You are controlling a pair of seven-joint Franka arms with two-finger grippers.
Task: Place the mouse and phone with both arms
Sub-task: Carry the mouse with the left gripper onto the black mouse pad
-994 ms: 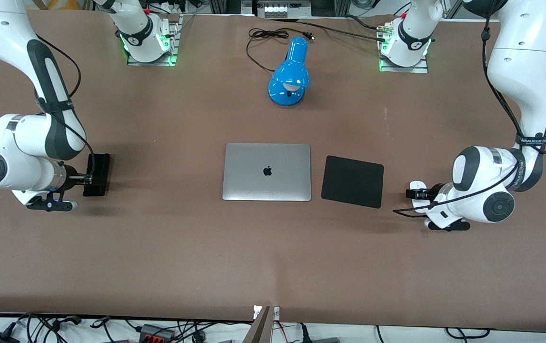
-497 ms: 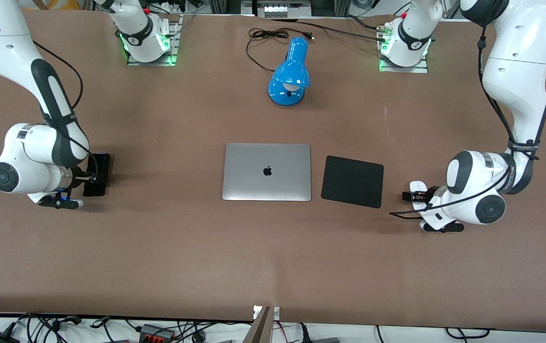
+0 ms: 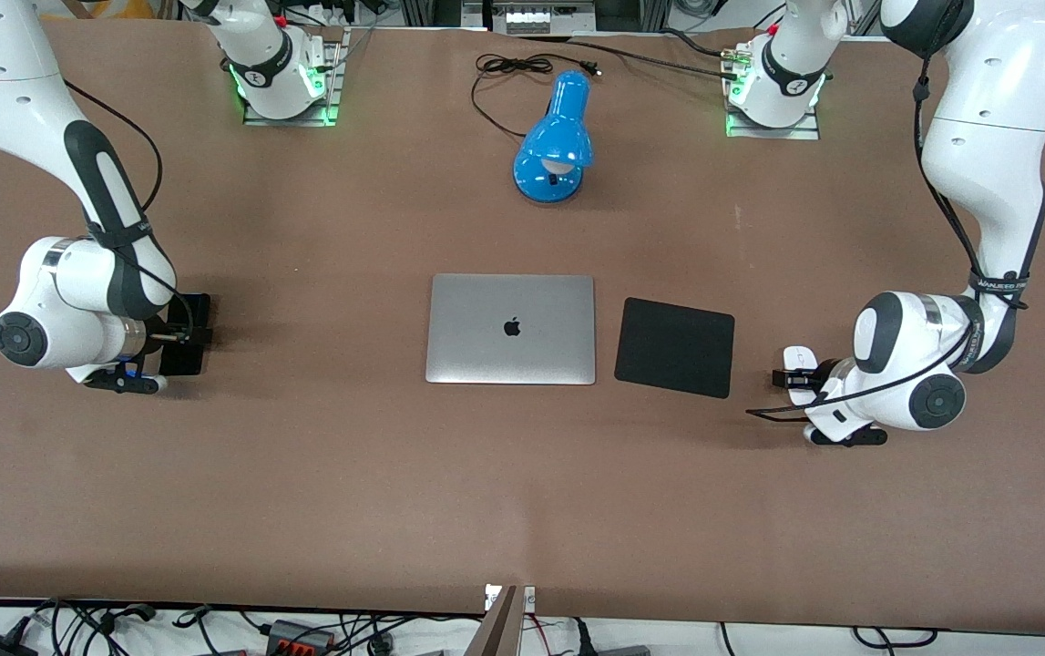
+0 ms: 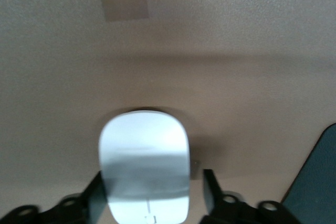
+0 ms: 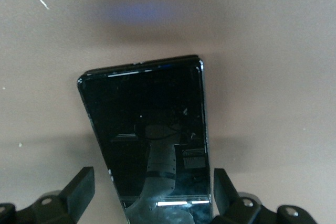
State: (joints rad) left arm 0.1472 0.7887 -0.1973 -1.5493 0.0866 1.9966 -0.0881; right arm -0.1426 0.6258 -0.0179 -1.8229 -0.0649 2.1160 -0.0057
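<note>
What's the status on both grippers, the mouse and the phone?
Left gripper open, straddling mouse. Right gripper open, straddling phone. Both flat on table. Nothing in the way.

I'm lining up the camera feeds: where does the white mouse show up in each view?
Front view: the mouse lies on the table toward the left arm's end, beside the black mouse pad, at the left end effector.
Left wrist view: the mouse sits between the open fingers.
Right wrist view: not in it.
Shared landmark: the mouse pad's corner.
</note>
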